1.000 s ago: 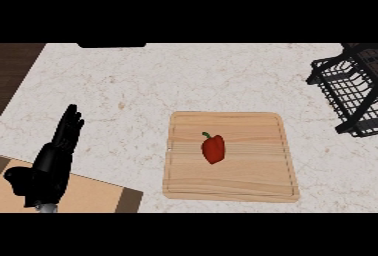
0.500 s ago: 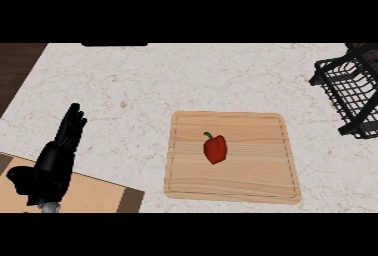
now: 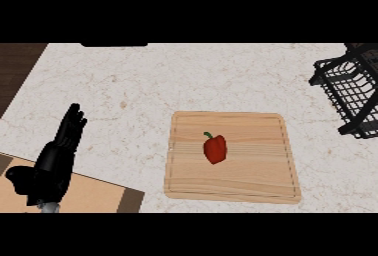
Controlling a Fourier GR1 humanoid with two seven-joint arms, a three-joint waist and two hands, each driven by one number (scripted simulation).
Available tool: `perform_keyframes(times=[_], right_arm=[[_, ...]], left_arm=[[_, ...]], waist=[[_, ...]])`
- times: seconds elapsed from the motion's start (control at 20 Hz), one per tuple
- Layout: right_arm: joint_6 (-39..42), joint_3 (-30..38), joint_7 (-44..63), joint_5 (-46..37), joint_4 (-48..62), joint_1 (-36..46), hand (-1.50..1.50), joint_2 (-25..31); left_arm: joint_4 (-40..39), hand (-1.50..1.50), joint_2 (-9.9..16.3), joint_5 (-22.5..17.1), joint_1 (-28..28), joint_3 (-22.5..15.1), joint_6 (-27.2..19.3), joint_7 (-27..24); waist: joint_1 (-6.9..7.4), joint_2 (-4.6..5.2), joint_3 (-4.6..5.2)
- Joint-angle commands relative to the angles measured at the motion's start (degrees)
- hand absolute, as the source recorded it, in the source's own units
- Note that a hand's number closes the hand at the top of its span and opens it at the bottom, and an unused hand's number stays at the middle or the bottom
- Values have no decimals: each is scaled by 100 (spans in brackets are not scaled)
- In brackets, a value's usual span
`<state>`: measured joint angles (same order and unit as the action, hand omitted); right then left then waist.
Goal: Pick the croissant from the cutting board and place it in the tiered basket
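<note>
A wooden cutting board [image 3: 244,185] lies on the pale speckled counter, a little right of centre. On it lies a red pepper with a green stem [image 3: 215,149]; no croissant shows anywhere. The black wire tiered basket [image 3: 351,87] stands at the right edge, partly cut off by the frame. My left hand [image 3: 53,162] rests open at the lower left, fingers straight and pointing away, well clear of the board. My right hand is out of view.
A tan panel with a dark border [image 3: 88,195] shows at the lower left under my left hand. A dark brown strip [image 3: 15,65] runs along the counter's upper left edge. Bare counter [image 3: 184,80] stretches beyond the board.
The view has barely shifted, so the board, pepper and left hand sit in almost the same place in the picture. Nothing was taken hold of.
</note>
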<state>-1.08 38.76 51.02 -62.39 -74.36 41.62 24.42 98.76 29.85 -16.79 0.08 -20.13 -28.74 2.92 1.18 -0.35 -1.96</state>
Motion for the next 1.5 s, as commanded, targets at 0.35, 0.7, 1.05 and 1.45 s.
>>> perform_keyframes(times=[0.35,0.7,1.05,1.45], right_arm=[[-1984,780,-1077,1119,345,368,-150,-390],[-2974,979,-1083,459,-191,130,-150,18],[-2632,1529,-414,513,-1487,-456,-150,135],[-1353,2082,-183,1332,-3403,-1777,-150,-234]], left_arm=[[-761,0,-333,-36,407,-359,-11,135],[-815,0,-281,-53,593,-199,-52,15],[-682,0,-374,-11,959,-258,-225,-24],[-441,0,-103,-165,1113,178,-282,243]], waist=[[-52,128,184],[-189,94,210],[-520,-36,220],[-956,-120,213]])
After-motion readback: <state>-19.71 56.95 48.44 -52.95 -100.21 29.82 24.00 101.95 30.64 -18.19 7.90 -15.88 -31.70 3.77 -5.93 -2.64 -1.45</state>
